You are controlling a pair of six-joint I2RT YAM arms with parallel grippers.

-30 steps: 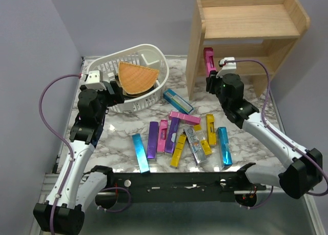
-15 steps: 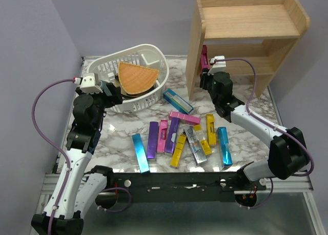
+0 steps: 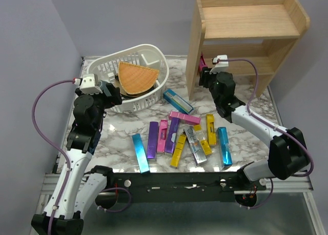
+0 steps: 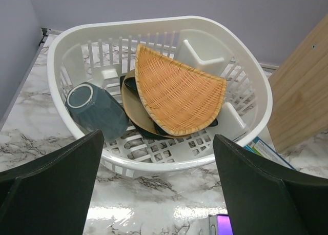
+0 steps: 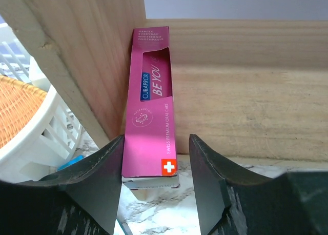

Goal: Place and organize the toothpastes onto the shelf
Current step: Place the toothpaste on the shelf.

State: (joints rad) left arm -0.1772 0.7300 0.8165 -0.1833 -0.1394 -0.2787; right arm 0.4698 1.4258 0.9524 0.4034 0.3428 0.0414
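A magenta pink toothpaste carton [image 5: 152, 137] lies on the lower tier of the wooden shelf [image 5: 246, 101], tight against its left side panel, with the near end poking out over the rim. My right gripper [image 5: 156, 163] is open around that end: the left finger touches the carton and a gap shows on the right. From above, the right gripper [image 3: 207, 73] is at the shelf [image 3: 246, 19], the carton [image 3: 203, 62] just ahead. Several more toothpastes [image 3: 177, 135] lie scattered on the marble table. My left gripper [image 4: 159, 183] hangs wide open and empty before the white basket [image 4: 154, 23].
The basket holds an orange woven wedge [image 4: 177, 91], a grey cup [image 4: 95, 109] and dark plates. A blue carton [image 3: 178, 101] lies between the basket and the shelf's left leg. A grey wall stands behind the table.
My right gripper carried the pink carton down and left onto the shelf's lower tier, then parted its jaws. The left arm shifted slightly, still open.
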